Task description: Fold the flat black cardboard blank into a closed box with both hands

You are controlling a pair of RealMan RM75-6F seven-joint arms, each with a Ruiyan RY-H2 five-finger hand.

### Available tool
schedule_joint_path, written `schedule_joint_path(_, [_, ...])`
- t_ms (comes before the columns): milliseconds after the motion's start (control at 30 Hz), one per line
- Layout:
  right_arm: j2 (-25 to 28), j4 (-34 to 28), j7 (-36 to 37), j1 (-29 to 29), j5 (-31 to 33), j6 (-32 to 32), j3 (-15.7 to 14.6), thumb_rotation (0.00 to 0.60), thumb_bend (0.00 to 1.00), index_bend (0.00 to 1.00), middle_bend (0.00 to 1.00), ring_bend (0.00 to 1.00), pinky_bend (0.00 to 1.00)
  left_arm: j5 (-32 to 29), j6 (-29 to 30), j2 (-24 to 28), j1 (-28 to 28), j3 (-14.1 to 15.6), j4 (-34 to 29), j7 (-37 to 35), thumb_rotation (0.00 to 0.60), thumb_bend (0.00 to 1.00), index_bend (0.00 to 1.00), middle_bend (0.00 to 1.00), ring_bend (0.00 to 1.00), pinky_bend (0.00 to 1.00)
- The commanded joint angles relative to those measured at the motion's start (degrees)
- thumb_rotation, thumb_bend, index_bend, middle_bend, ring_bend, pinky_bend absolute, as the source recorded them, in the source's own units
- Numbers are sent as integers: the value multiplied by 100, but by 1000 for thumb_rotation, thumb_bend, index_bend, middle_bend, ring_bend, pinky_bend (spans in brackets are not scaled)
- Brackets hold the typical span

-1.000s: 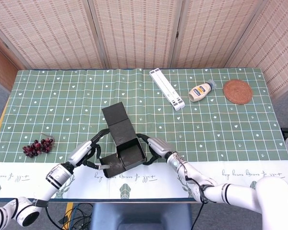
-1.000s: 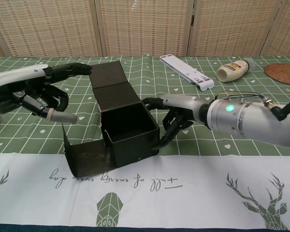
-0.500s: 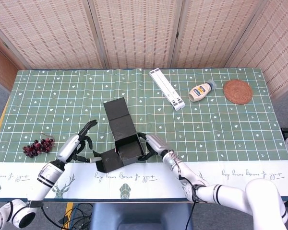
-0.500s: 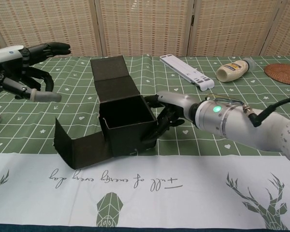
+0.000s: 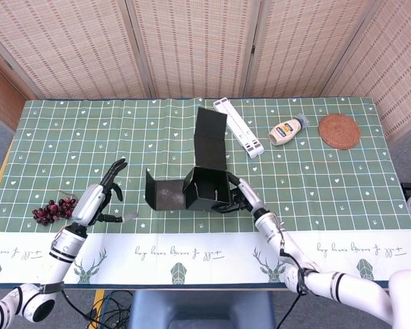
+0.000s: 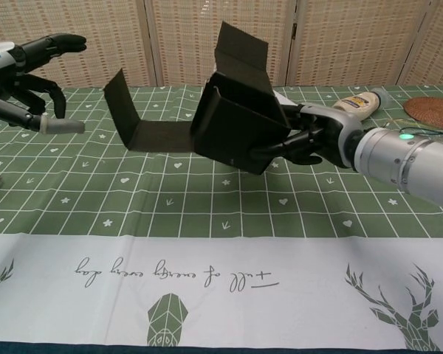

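The half-folded black cardboard box point(image 5: 207, 186) is lifted off the green tablecloth and tilted. Its long lid flap point(image 5: 211, 136) stands upward and a side flap point(image 5: 161, 192) sticks out to the left. In the chest view the box point(image 6: 236, 125) hangs in the air with its open side turned away from the camera. My right hand point(image 5: 238, 197) grips the box's right wall from beside and below, fingers wrapped on it point(image 6: 310, 140). My left hand point(image 5: 101, 197) is apart from the box at the left, fingers spread, holding nothing point(image 6: 22, 74).
A bunch of dark grapes point(image 5: 53, 209) lies near the left hand. A white folding stand point(image 5: 238, 127), a mayonnaise bottle point(image 5: 288, 130) and a woven coaster point(image 5: 340, 130) sit at the back right. A white printed cloth strip point(image 6: 221, 287) runs along the front edge.
The right hand has raised the box off the table and tipped it. The left hand drew back to the left.
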Motion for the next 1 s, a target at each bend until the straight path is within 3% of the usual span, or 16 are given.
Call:
schedule_joint_path(33, [373,-355,1062,-349,-275,-84,264,600,162,375,442,803,1000,34,114,-173,-17,-74,187,224,600,76,0,0,553,874])
schedule_joint_path(167, [487,-419,1768,-467,-566,-205,279,600,162,375,442,803,1000,125,241,-460,-80,-134,538,544,600,76,0,0,552,874])
schedule_joint_path(433, [321,-300,2199,-445,-909,-144,143,600,162,375,443,803,1000,528,563,-1095,-371,-234,1330,1009,600,76,0,0,556,874])
schedule_joint_path(1000, [28,-177,1775,-246,-833,-144,-104,600,163,375,442,803,1000,949,1018,-1842,-933,-376,2259,1323,600,76,0,0,550,874])
